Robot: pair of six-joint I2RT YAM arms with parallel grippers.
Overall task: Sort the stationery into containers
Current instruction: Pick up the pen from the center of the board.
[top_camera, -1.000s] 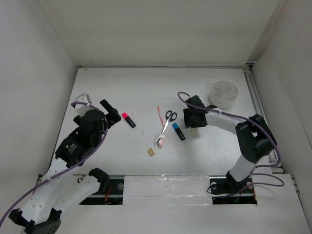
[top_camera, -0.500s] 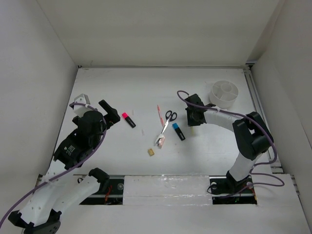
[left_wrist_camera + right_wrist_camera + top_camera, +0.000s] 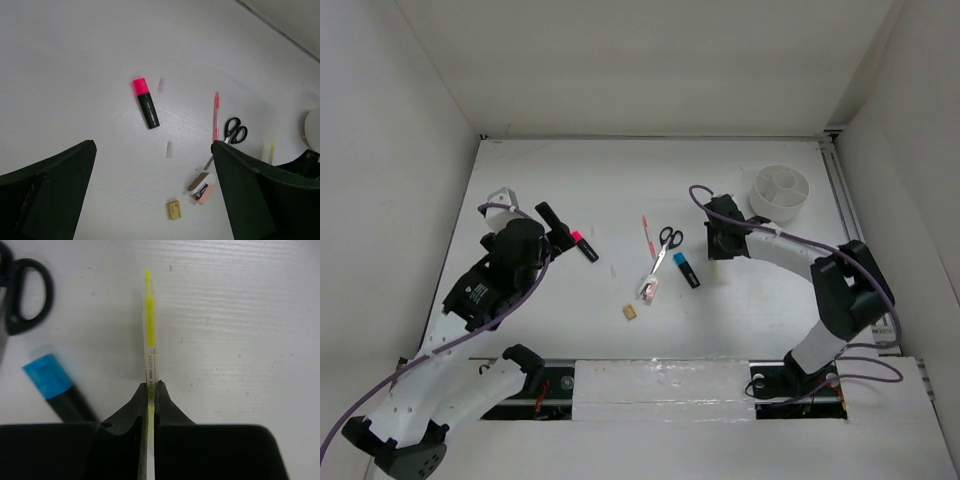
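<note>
The pale yellow stick [image 3: 149, 340] lies flat, pinched — scissors [image 3: 666, 244], blue-capped marker [image 3: 686, 270] left; white tub [image 3: 781, 192] beyond.

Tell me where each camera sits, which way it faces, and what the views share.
Top external: above, behind the bases, looking down on the table; both arms show.
Left wrist: angled down at the pink-capped marker; open left gripper frames it.
Right wrist: straight down; right gripper shut on the yellow highlighter.
All three share the scissors.

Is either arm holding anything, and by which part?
The right tool pinches the yellow highlighter on its clear barrel, back from the tip; the left tool holds nothing.
</note>
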